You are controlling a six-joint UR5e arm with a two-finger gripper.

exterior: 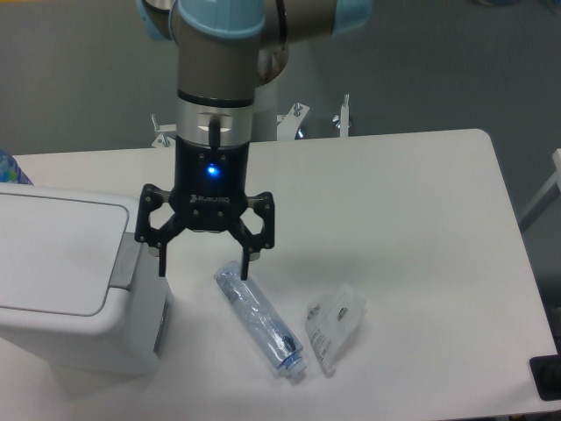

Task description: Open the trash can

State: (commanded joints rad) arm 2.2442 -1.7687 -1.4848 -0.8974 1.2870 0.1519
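Note:
The trash can (61,281) is a big white bin at the left edge of the table, its flat lid shut and a grey push tab (128,261) on its right rim. My gripper (204,264) hangs open above the table just right of that tab, fingers pointing down with nothing between them. The left fingertip sits close to the bin's right side; the right fingertip is over the top end of a plastic bottle.
A crushed clear plastic bottle (259,319) lies on the white table (421,210) right of the bin. A crumpled clear wrapper (334,326) lies beside it. A black object (548,377) sits at the table's front right corner.

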